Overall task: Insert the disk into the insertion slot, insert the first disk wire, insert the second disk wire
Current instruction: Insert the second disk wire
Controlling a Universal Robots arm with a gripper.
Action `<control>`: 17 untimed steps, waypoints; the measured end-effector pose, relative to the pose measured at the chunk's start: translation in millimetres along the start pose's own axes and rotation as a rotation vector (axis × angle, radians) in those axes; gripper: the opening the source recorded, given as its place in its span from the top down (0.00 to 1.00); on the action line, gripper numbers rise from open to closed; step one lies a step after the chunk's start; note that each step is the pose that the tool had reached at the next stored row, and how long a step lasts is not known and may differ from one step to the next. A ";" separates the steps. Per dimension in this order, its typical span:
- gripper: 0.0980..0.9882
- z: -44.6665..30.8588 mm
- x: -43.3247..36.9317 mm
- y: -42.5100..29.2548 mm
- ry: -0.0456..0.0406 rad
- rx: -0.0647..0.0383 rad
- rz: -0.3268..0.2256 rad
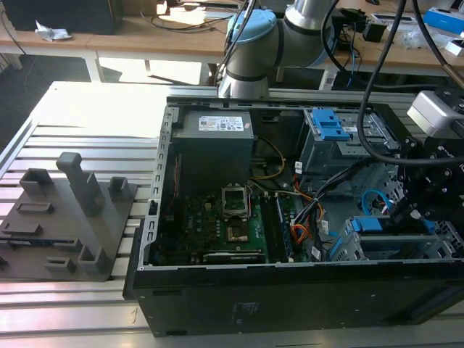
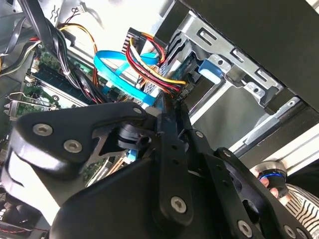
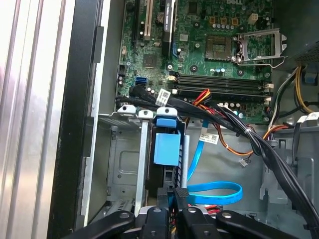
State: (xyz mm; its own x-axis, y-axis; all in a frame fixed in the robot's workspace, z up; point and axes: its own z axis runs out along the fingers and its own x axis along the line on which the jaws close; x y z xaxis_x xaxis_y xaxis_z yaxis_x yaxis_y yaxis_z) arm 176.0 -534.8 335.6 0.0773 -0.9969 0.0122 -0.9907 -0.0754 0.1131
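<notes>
disk (image 3: pixel 166 148) already seated in the insertion slot (image 3: pixel 124 164), blue carrier showing at the cage mouth, roughly 4 o'clock inside the open PC case (image 1: pixel 290 290) in the exterior view. gripper (image 3: pixel 174 196) sits right at the disk's rear edge, fingers pinched together on what looks like a connector with a multicoloured wire bundle (image 2: pixel 149 64) – judging second wire step is in progress. light-blue SATA cable (image 3: pixel 214 191) lies looped beside the cage and looks plugged in at the disk end, so first wire seems done
</notes>
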 end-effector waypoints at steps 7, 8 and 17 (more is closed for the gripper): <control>0.77 -1.3 0.0 0.1 0.0007 0.000 0.000; 0.77 -2.8 0.1 0.2 0.0005 0.000 0.000; 0.86 -41.1 -1.0 4.5 0.0049 0.000 0.001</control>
State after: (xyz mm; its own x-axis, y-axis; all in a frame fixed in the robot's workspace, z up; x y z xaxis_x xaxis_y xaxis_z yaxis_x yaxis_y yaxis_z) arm 176.0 -533.3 376.9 0.0772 -0.9969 0.0172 -0.9907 -0.0747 0.1135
